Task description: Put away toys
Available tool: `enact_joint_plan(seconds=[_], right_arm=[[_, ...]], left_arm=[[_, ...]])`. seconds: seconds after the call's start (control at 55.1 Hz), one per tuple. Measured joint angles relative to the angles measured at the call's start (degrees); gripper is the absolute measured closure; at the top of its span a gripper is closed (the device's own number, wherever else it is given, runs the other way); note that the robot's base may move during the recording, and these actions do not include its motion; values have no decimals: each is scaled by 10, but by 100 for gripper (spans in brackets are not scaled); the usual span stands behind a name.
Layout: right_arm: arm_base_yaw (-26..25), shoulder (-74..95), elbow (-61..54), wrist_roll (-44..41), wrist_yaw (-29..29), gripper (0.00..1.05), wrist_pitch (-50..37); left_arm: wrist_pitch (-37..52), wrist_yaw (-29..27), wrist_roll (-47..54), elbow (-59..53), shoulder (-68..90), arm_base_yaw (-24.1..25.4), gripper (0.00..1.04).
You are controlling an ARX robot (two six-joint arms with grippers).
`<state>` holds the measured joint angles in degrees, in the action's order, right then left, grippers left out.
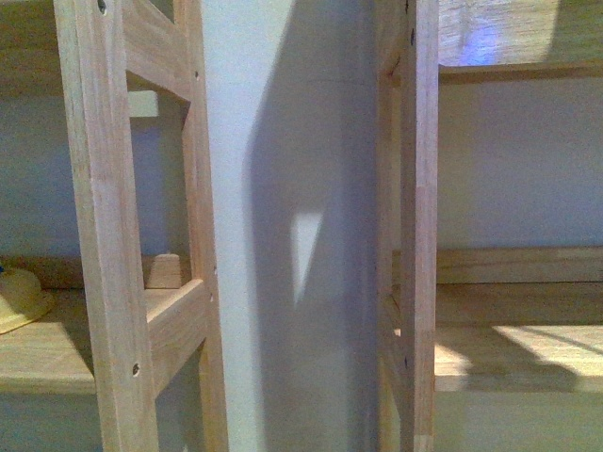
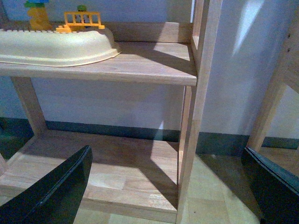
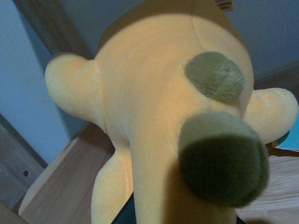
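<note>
The orange-yellow plush animal point(image 3: 154, 107) fills the right wrist view, with a grey-green spot and a grey-green rounded tip close to the camera. My right gripper is shut on the plush animal; its fingers are almost wholly hidden under the plush, only a dark sliver shows at the lower edge. It hangs over a wooden shelf board point(image 3: 56, 186). My left gripper point(image 2: 173, 186) is open and empty, its dark fingers point(image 2: 56, 191) wide apart over the low shelf board point(image 2: 107, 168). Neither gripper shows in the front view.
Two wooden shelf units stand side by side with a white wall gap between: left upright point(image 1: 113, 235), right upright point(image 1: 419, 235). A cream tray point(image 2: 56, 44) with yellow block toys point(image 2: 81, 19) sits on the left unit's shelf. A yellow object point(image 1: 17, 299) lies at the far left.
</note>
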<state>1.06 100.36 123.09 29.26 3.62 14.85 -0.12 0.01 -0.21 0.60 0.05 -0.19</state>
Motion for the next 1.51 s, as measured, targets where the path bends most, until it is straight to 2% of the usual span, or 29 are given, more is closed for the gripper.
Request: enact_joint_plan(seconds=[0.145,0.236,0.617,0.726,0.907,1.143,1.27,1.379,1.506], right_arm=[[13,2,3,5,3,96,9],[13,0,-5,5,5,78,0],[4,-14,-34,2,19,26,-13],[-3,-20,-46,0,22,6,-25],[-5,-40,-71,-25,3,7,-63],[-5,-160,-184,-139,-88,7,-218],[-21,-264,-282,-182,-134,7,-244],[-52,-368,-398,-209,-143,7,-257],[-97,-468,-513,-220,-100,7,-246]], left_arm=[[0,0,0,0,0,0,6],[0,0,0,0,0,0,6],[0,0,0,0,0,0,6],[0,0,0,0,0,0,6],[0,0,0,0,0,0,6],[0,0,0,0,0,0,6],[0,0,0,0,0,0,6],[0,0,0,0,0,0,6],[0,0,0,0,0,0,6]])
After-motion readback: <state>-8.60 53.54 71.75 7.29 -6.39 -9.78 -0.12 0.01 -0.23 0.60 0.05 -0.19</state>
